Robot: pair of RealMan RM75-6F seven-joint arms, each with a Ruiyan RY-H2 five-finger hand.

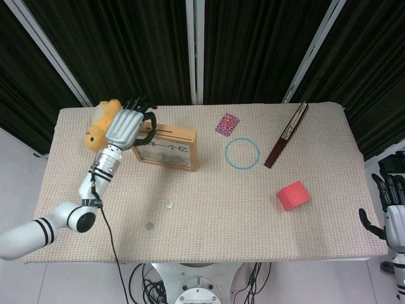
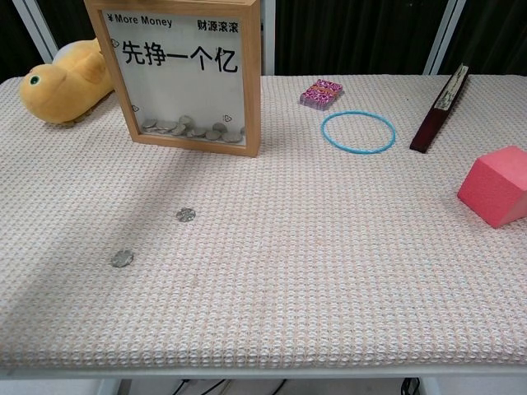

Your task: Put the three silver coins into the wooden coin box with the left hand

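Left hand point(image 1: 124, 124) is raised over the left end of the wooden coin box point(image 1: 166, 146), fingers spread a little and curled down toward the box top near the slot; can't tell if anything is pinched between them. Hand shows in head view only. Box stands upright near the back left of the table point(image 1: 209, 234), coins piled behind its clear front in chest view. Two silver coins lie loose on the table, well apart from the hand, toward the front: one coin point(image 2: 186, 215) in front of the box, other coin point(image 2: 122, 258) further front-left. Yellow plush toy point(image 2: 62, 82) sits just left of the box, partly behind the hand in head view. Right hand point(image 1: 395, 212) is at the far right edge off the table, fingers apart, holding nothing.
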